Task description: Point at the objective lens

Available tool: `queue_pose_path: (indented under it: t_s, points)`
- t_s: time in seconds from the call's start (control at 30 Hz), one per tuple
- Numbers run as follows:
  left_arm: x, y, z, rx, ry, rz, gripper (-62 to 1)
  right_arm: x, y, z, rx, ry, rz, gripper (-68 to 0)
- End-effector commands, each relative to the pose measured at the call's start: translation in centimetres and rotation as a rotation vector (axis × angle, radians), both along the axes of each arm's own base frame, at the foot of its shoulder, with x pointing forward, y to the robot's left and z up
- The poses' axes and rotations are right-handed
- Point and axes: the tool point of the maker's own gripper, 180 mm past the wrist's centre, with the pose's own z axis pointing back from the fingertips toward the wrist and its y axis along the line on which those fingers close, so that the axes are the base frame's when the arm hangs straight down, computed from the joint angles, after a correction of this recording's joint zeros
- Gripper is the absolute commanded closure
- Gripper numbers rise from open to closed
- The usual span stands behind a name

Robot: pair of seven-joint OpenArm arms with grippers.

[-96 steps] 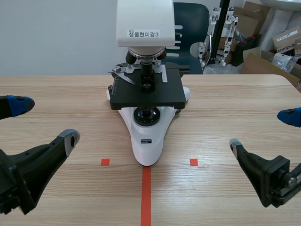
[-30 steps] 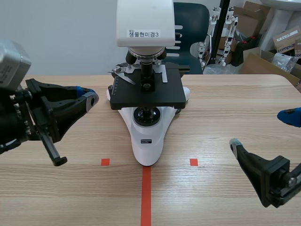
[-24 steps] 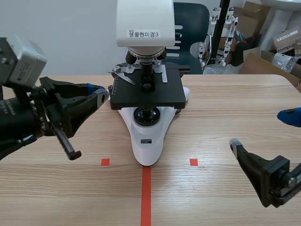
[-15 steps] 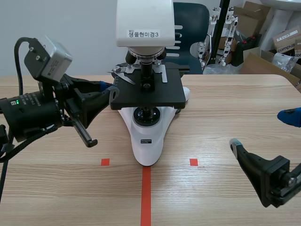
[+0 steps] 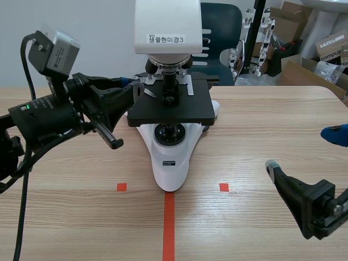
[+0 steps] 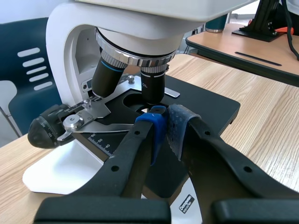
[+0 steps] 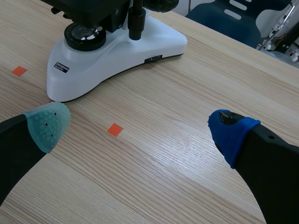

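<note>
A white microscope (image 5: 172,155) with a black stage (image 5: 185,111) stands at mid-table. Its black objective lens (image 5: 170,82) hangs over the stage, under the white head. My left gripper (image 5: 134,88) is shut and raised at the stage's left edge, tips toward the lenses. In the left wrist view the shut gripper (image 6: 166,125) sits just short of and below the objective lens (image 6: 153,87), apart from it; a second lens (image 6: 109,77) slants beside it. My right gripper (image 5: 303,150) is raised at the right, open and holding nothing; in its own view the right gripper (image 7: 139,127) faces the microscope's base (image 7: 117,51).
A red tape line (image 5: 169,225) and two red squares (image 5: 121,187) mark the table in front of the microscope. A dark chair (image 5: 220,32) and cardboard boxes (image 5: 318,51) stand behind the table. The slide holder (image 6: 79,122) lies on the stage beside my left fingers.
My left arm has swung right from the table's left side to the stage's left edge, fingers first open, then shut. The right arm and the microscope have not moved.
</note>
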Motion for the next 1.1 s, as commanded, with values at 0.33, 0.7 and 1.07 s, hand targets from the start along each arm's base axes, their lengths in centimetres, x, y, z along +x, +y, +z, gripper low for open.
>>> queue_pose_path:
  t_s: [0.33, 0.7, 1.07]
  points:
    - [-0.08, -0.19, 0.87, -0.030, -0.014, -0.017, -4.2, 0.41, 0.06, 0.74, 0.005, -0.027, 0.006, -67.9]
    - [-0.04, -0.11, 1.13, -0.058, -0.007, -0.014, -4.2, 0.41, 0.06, 0.74, 0.005, -0.027, 0.006, -67.9]
    - [-0.05, -0.13, 0.95, -0.044, -0.007, -0.015, -4.2, 0.41, 0.06, 0.74, 0.005, -0.027, 0.006, -67.9]
